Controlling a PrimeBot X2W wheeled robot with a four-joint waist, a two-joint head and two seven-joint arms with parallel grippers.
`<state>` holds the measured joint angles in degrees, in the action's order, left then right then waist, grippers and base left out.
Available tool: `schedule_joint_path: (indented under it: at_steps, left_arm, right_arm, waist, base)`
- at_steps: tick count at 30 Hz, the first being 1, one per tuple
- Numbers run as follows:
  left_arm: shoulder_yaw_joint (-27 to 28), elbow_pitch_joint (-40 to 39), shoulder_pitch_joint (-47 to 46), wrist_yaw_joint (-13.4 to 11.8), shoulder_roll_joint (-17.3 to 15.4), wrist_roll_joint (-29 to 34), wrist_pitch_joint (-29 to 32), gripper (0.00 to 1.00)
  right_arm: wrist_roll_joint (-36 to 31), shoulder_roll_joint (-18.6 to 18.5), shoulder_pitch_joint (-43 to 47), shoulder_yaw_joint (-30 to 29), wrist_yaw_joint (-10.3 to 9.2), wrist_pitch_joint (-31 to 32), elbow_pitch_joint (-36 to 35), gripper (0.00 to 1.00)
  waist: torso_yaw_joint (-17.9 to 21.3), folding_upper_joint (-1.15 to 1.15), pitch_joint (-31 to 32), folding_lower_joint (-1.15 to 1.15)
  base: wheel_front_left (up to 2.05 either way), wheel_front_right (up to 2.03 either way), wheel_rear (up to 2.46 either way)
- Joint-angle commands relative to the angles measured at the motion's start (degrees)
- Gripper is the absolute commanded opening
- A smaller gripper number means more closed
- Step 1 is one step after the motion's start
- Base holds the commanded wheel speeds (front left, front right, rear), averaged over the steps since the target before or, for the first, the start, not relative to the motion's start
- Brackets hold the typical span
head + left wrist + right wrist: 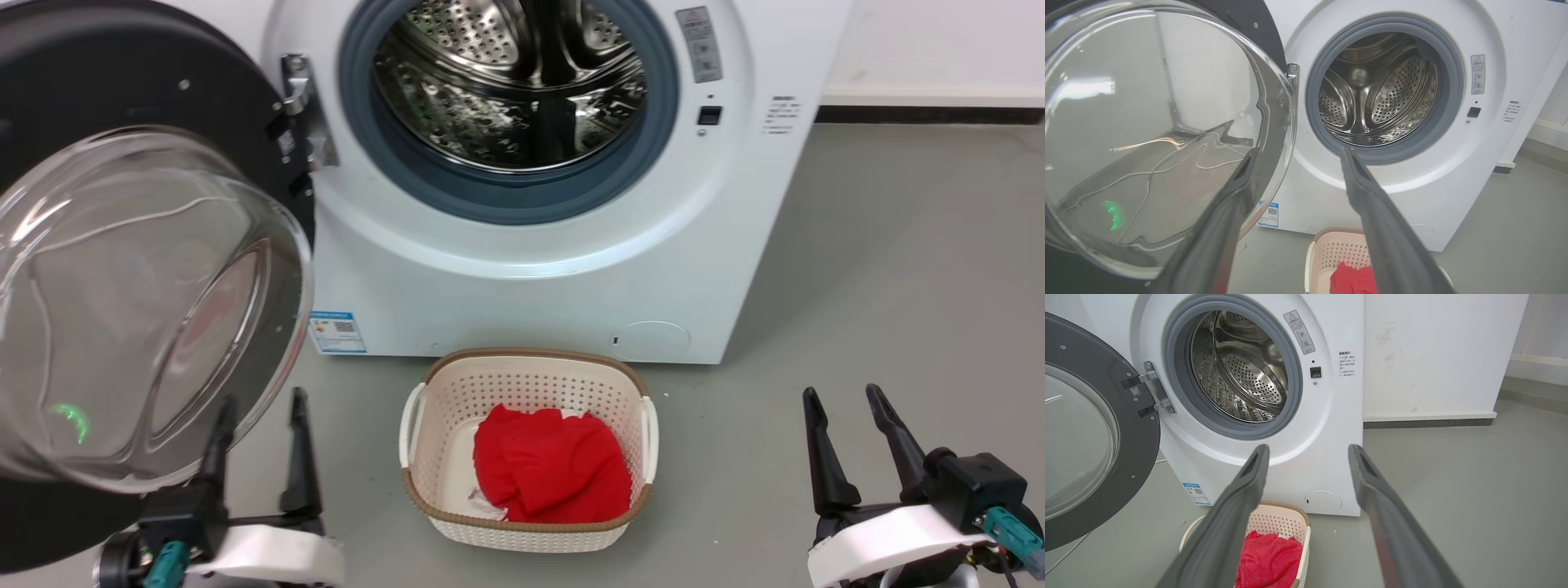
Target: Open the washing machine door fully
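A: Pincer states are wanted first.
B: Left pincer (263,398), seen at 7 o'clock in the head view, is held spread and empty; right pincer (842,392), at 5 o'clock, is likewise parted around nothing.
A: Where is the washing machine door (147,269) found?
B: It is swung wide at 9 o'clock, hinged to the washing machine (522,269) at 12. 1 left finger is seen against its lower rim; contact cannot be told. A basket (526,384) is set at 6 o'clock.
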<state>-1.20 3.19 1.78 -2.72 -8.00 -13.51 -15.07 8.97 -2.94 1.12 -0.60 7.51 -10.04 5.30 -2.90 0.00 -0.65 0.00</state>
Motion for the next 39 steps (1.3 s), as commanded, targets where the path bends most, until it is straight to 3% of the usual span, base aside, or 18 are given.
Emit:
schedule_joint_path:
  at_steps: [1, 11, 35, 36, 39]
  left_arm:
    - [-0.57, 0.17, -0.83, 0.29, 0.4, 0.53, -0.12, 1.0]
    - [-1.88, -0.25, -2.11, 0.4, 1.2, 3.06, -0.12, 1.0]
    - [-0.19, 0.62, -1.77, 0.71, 2.52, 3.96, -0.12, 1.0]
    - [-0.26, 0.77, -1.47, 0.56, 2.53, 3.7, 0.01, 0.0]
    - [0.04, 2.2, -1.2, 0.7, 2.79, 2.53, 0.56, 0.0]
  right_arm:
    - [-0.33, 0.13, -0.62, 0.13, -0.04, -0.08, -0.52, 1.0]
    - [-2.07, 0.13, 0.32, 0.58, -0.04, 0.77, -3.49, 1.0]
    - [-0.96, 0.13, 0.66, 0.21, -0.04, 1.2, -3.57, 1.0]
    - [-0.9, 0.0, 0.34, 0.26, 0.0, 1.23, -3.29, 0.0]
    - [0.27, 0.01, 0.68, 0.44, 0.0, 1.27, -2.32, 0.0]
  waist:
    - [0.93, 0.0, 0.22, 0.0]
    - [3.63, 0.0, 0.46, 0.0]
    - [2.71, 0.0, 0.58, 0.0]
    - [2.72, 0.0, 0.59, 0.0]
    - [2.72, 0.0, 0.59, 0.0]
  base:
    - [0.0, 0.0, 0.0]
    - [0.0, 0.0, 0.0]
    - [0.0, 0.0, 0.0]
    - [0.0, 0.0, 0.0]
    - [0.0, 0.0, 0.0]
